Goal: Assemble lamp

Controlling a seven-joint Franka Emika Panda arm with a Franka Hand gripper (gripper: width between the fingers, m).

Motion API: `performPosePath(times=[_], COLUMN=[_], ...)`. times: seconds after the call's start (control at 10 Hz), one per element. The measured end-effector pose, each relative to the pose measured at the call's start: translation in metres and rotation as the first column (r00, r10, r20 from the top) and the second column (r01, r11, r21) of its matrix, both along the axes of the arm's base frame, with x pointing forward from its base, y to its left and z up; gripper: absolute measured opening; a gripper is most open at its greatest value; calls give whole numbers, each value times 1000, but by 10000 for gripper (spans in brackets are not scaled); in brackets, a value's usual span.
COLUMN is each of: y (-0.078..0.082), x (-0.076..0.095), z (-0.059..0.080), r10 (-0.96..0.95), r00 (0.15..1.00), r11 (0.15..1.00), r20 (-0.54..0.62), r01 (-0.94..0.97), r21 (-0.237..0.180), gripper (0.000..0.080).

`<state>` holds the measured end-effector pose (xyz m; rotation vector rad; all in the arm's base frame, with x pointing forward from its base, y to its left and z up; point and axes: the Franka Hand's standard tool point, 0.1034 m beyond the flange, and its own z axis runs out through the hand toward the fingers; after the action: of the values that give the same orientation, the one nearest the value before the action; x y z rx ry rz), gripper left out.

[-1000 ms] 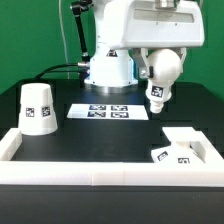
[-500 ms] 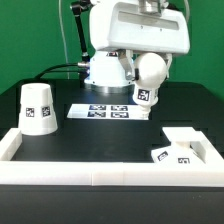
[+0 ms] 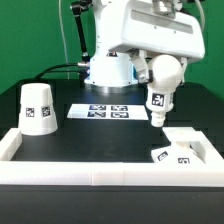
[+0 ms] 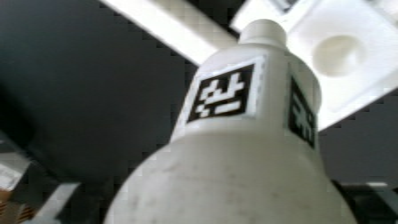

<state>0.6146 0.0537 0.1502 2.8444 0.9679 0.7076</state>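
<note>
Now the bulb [image 3: 161, 86], clamped by its round head in the gripper [image 3: 164, 66], has swung nearer and hangs stem-down above the base [image 3: 180, 147]. The base's socket [image 4: 342, 48] shows just beyond the stem tip, so insertion looks close.

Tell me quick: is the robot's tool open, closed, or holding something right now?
The tool is holding the white bulb by its round head, up in the air.
</note>
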Motion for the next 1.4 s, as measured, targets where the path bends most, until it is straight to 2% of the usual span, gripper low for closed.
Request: performPosePath(times=[0.2,0.3,0.4,0.7,1.4], y=[0,4,16,34,36], x=[0,0,1,2,-5], z=[-1,0,2,5,-18], r10=[-1,-24,-41,-64,-63], r00=[1000,1000,999,998,997], r11=[1000,1000,999,996,996], r20=[-1,-3,-4,-11,-37], r01=[1,25,41,65,65], r21=[0,16,34,62,59], gripper=[576,576,576,576,576])
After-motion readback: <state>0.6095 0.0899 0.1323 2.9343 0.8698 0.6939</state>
